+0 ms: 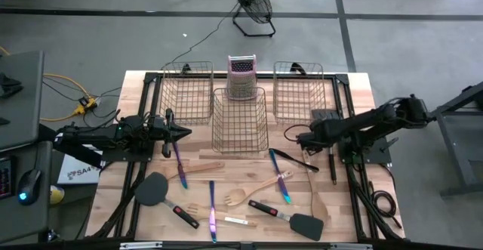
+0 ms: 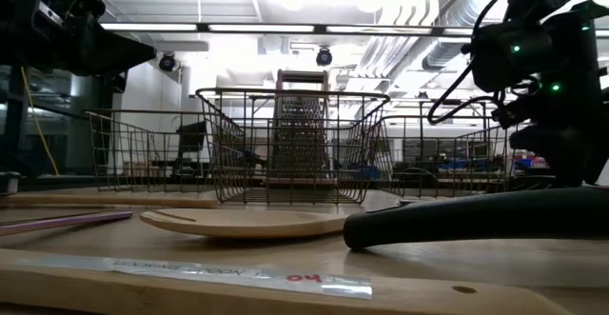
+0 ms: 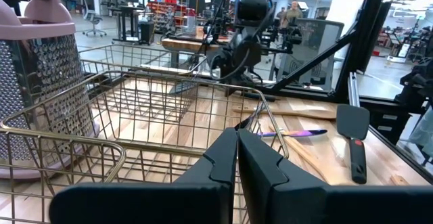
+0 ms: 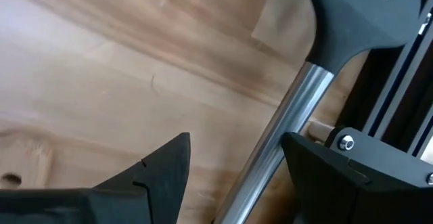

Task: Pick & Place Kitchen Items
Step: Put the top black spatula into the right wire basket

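Observation:
Long utensils lie flat on the wooden table (image 1: 355, 91): pale wooden spoons and a fork (image 1: 249, 193), black spatulas (image 1: 290, 218), and purple-blue cutlery (image 1: 179, 159). My right gripper (image 4: 233, 163) is open and points down at a black spatula (image 1: 326, 118) with a silver shaft (image 4: 284, 126) at the table's right. Its fingers stand on either side of the shaft, just below the head. My left gripper (image 3: 237, 163) is shut and empty. It hovers at the table's left (image 1: 183, 133), pointing toward the middle basket (image 3: 169, 116). My right gripper comes from above with one finger (image 4: 338, 176) close against the spatula's silver shaft (image 4: 291, 109) and the other (image 4: 162, 166) well apart from it. I cannot tell whether the near finger touches the shaft. The spatula lies flat on the table.
Three wire baskets (image 1: 187, 95) (image 1: 239, 121) (image 1: 299, 91) stand at the far side, with the metal box grater (image 1: 241, 76) behind the middle one. A wooden spatula's handle end (image 4: 20, 163) lies beside my right gripper. A fan (image 1: 253, 4) stands on the floor beyond the table.

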